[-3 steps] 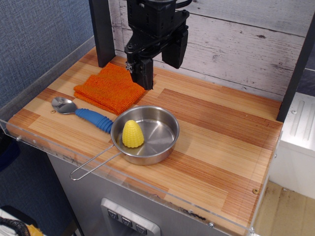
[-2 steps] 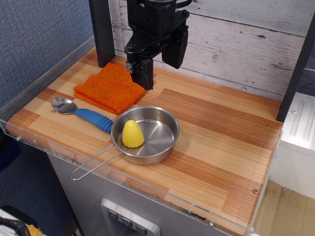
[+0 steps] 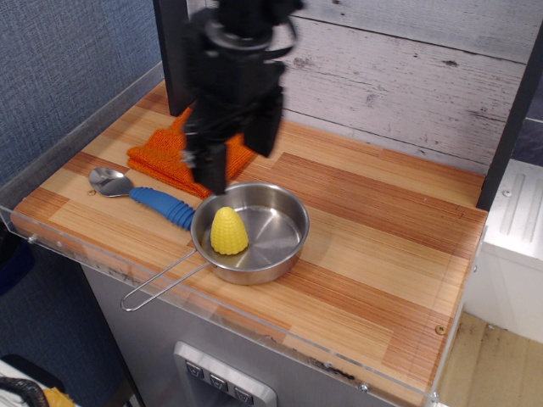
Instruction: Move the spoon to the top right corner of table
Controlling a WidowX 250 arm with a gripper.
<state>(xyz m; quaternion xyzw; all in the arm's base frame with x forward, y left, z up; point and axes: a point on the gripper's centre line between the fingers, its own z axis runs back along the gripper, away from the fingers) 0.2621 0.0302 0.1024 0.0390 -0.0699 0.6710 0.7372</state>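
Table (image 3: 382, 254): one spoon (image 3: 144, 195), one pan (image 3: 254, 231), one corn (image 3: 227, 231), one cloth (image 3: 165, 153).

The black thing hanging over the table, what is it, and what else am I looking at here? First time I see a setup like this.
It is a robot arm ending in a gripper, blurred here, but its fingers are open. It seems to hold nothing. The single camera looks down at the table from the front, at an angle. On the wood lie the spoon with a blue handle, an orange cloth behind it, and a steel pan with a yellow toy corn inside. The spoon's handle end reaches the pan's rim. The gripper hangs above the cloth and the pan's back edge.
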